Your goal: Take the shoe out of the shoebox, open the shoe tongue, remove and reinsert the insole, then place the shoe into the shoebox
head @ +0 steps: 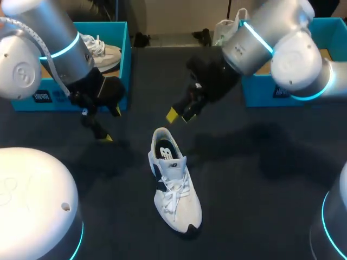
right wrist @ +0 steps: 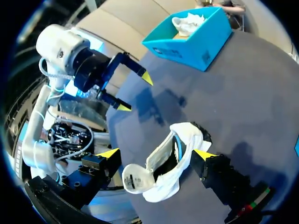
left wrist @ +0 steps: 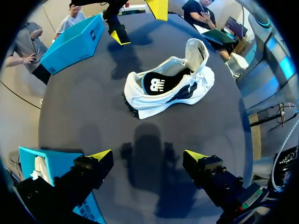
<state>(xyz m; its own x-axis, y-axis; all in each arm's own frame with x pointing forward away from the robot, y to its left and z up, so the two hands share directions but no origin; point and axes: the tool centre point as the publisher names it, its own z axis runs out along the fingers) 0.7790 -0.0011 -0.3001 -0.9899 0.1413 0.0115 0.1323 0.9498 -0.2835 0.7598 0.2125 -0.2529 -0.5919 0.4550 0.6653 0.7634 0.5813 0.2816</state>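
Shoe (head: 173, 181) is out of its box and stands on its sole near the tabletop's middle, heel toward the far edge. The tongue is pulled up and the dark insole lies inside, which exposes the opening. My judgement is that the insole removal comes next.

Right gripper (head: 180, 115) hangs over the heel end with fingers spread, empty. In its wrist view the shoe sits below, between the fingers. It is probably lined up to reach into the opening.

Left gripper (head: 112, 125) is also spread and empty, off the shoe's left side. It may be waiting to steady the shoe.

Left blue box (head: 32, 100) at the far left corner holds a second shoe (head: 103, 51). Right blue box (head: 260, 95) is at the far right corner.
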